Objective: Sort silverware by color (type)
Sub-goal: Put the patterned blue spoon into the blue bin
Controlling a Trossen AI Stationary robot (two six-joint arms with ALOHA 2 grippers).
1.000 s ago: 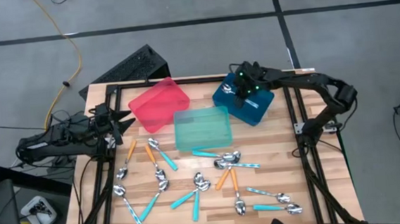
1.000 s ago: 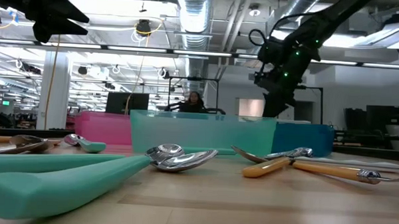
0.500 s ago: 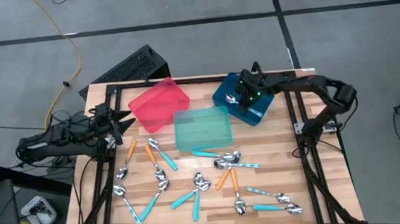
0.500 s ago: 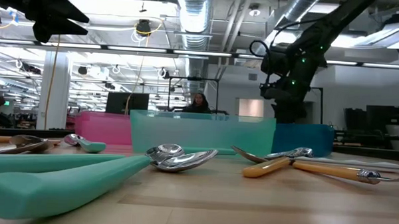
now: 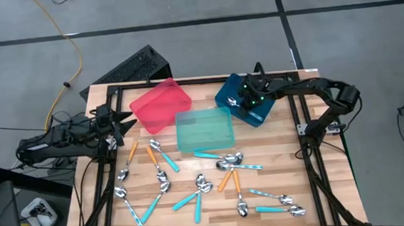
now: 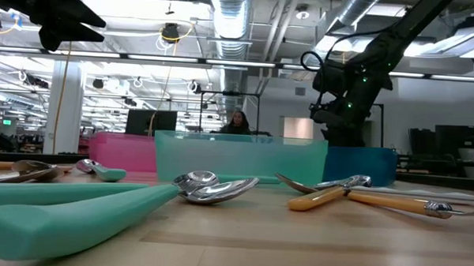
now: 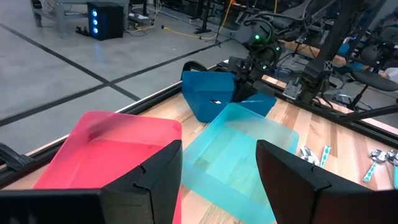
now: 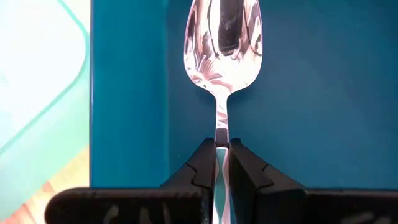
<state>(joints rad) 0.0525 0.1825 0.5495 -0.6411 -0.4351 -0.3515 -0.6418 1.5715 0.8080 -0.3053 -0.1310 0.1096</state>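
Gripper of the right arm [image 8: 222, 163] is clamped on a spoon [image 8: 222, 46] by its pale blue handle, held over the blue tray [image 5: 243, 104], presumably for release there. Left gripper [image 7: 219, 174] is parked open at the surface's edge.

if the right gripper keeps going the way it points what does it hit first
Likely the blue tray's floor: the right gripper, shut on a spoon, points into it. The spoon bowl leads and would touch first; the gap is unclear.
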